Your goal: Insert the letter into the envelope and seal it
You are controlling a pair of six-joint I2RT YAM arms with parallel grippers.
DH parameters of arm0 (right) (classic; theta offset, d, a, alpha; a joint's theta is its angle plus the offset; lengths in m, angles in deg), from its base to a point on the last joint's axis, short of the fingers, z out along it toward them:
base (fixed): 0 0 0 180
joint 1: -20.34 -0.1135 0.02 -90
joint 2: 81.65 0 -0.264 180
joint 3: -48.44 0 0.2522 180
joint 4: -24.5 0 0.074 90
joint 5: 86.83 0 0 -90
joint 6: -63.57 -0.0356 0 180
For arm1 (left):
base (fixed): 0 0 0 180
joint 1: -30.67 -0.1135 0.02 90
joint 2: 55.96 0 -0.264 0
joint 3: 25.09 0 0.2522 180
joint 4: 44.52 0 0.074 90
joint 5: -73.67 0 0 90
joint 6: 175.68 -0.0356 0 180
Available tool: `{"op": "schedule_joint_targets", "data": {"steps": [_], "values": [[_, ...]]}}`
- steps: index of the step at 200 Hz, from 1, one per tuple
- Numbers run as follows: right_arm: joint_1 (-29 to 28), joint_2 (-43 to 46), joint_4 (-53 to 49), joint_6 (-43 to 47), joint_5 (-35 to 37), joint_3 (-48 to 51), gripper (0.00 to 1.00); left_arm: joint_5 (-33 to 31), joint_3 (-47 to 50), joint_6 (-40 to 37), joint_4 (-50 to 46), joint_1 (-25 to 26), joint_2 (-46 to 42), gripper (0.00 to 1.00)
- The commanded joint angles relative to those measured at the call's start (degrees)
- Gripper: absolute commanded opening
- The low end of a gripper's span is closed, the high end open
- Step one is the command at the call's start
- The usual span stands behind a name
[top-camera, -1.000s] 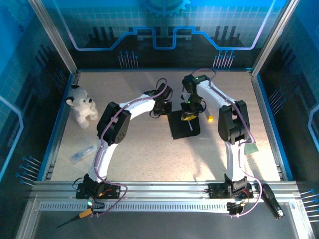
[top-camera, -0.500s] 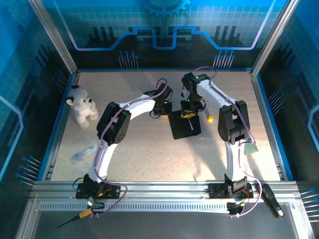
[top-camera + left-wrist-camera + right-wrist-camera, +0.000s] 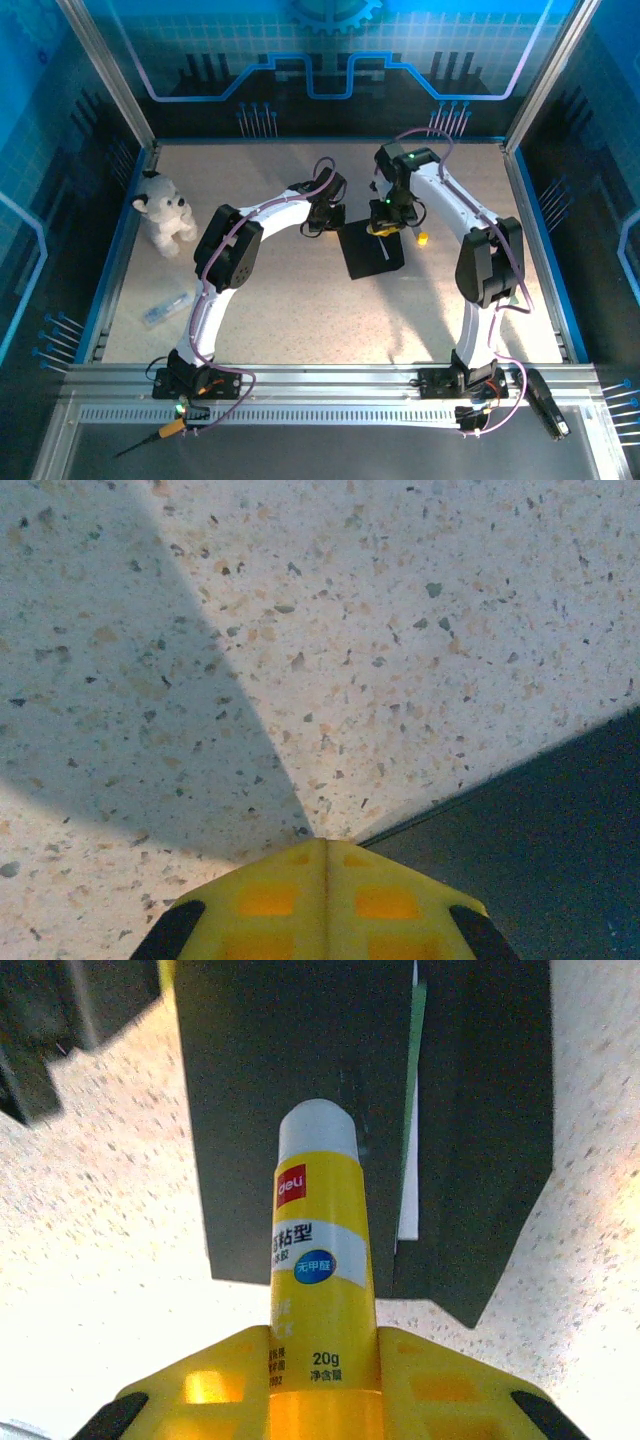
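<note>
The black envelope (image 3: 372,254) lies flat mid-table. A thin white and green edge of the letter (image 3: 408,1165) shows along a slit in the envelope (image 3: 250,1110). My right gripper (image 3: 383,228) hangs over the envelope's far edge, shut on a yellow glue stick (image 3: 318,1235) whose white tip (image 3: 316,1125) points at the black paper. Whether the tip touches it I cannot tell. My left gripper (image 3: 330,216) is shut and empty, its yellow fingers (image 3: 270,900) down on the table by the envelope's left corner (image 3: 540,860).
A small yellow cap (image 3: 422,239) lies just right of the envelope. A white plush dog (image 3: 163,210) sits at the far left, and a clear plastic item (image 3: 165,308) lies near the left front. Raised walls frame the table.
The right arm's elbow has swung out to the right, and its gripper with the glue stick has shifted slightly right and away. The left arm has not moved.
</note>
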Motion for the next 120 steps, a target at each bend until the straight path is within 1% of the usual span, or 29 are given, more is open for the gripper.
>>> {"op": "schedule_joint_targets", "data": {"steps": [1,58,120], "values": [[-0.9,1.7,-3.2,1.3,-1.1,2.9,0.05,0.3,0.9,-1.9,-2.4,-0.1,-0.3,0.0],[-1.8,1.4,-3.9,2.1,-0.9,5.9,0.05,0.4,0.8,-1.8,-2.3,-0.1,-0.6,0.0],[-2.0,-3.8,-3.7,2.7,1.0,6.2,0.05,0.6,0.8,-2.1,-2.3,-0.1,-0.7,0.0]]}}
